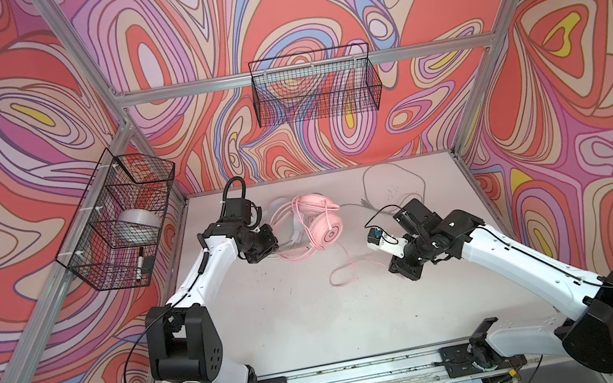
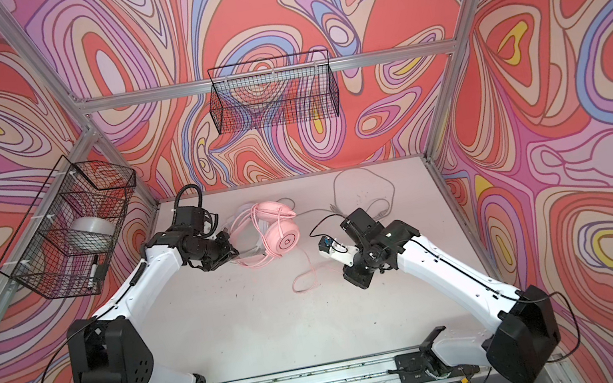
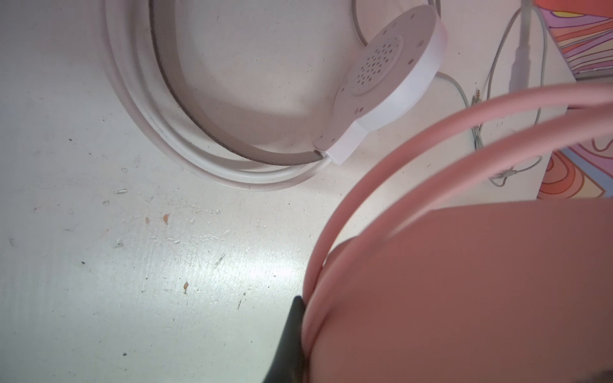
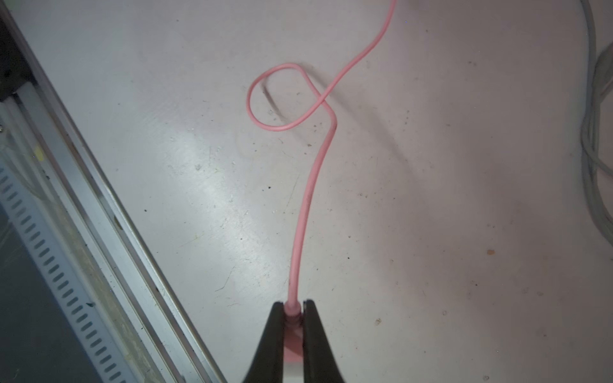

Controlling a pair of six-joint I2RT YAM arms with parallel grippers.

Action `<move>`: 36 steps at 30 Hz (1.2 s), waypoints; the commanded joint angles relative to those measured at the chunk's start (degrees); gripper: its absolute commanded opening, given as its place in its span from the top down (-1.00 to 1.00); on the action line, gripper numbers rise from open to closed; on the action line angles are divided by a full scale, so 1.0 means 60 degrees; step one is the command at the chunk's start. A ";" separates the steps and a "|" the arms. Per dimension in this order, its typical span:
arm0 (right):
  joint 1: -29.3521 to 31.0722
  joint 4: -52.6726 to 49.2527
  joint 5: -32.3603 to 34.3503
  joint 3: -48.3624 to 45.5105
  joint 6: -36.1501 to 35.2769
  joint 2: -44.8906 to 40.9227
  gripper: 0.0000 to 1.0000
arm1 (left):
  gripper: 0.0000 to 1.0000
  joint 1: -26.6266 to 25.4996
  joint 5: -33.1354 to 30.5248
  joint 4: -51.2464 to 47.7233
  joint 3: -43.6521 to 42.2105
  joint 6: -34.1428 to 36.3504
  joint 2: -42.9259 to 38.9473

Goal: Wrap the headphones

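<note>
— Plug end of the pink cord [image 4: 306,199]: who has it?

— The right gripper [image 4: 294,306]. Its jaws are clamped on the cord right at the plug, closest to the front rail [image 4: 106,215].

— And the slack from there?

— It leaves the jaws straight ahead and curls into one small loop [image 4: 249,101] flat on the table [image 1: 298,329]. It crosses itself, then runs on toward the pink headset [image 1: 321,228]. In both top views that line goes from the right gripper leftward and toward the back.

— So the headset lies left of that gripper and farther off?

— Well apart from it, with the loop between. The left arm is the nearer one: the left gripper [image 1: 262,252] is closed on the headset's band. The left wrist view shows one black finger pressed against the pink band; the other is hidden.

— What does the coming move turn on?

— That loose run, I'd judge. The right arm has to carry the plug end across to the headset and round it while the left holds it in place. A strand of cord already lies across the near cup.

— And beyond?

— The white headset [image 3: 388,76] lies on the table just beside the pink one, partly hidden by it from above. Whether they touch I cannot tell. Its grey cord [image 1: 365,189] sprawls loose near the back wall.
</note>
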 commanded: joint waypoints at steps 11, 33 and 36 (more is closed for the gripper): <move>0.1235 0.0445 -0.2495 0.2019 -0.1611 0.0336 1.00 | 1.00 -0.0739 -0.1358 -0.0784 0.0968 -0.0308 0.0718; 0.0377 0.4101 -0.0563 0.3792 0.0386 0.2167 1.00 | 1.00 -0.1713 -0.1731 -0.1289 0.0252 0.1414 0.0730; -0.0207 0.4417 -0.0298 0.4115 0.1041 0.2484 1.00 | 1.00 -0.1791 -0.1801 -0.1427 0.0237 0.1609 0.0685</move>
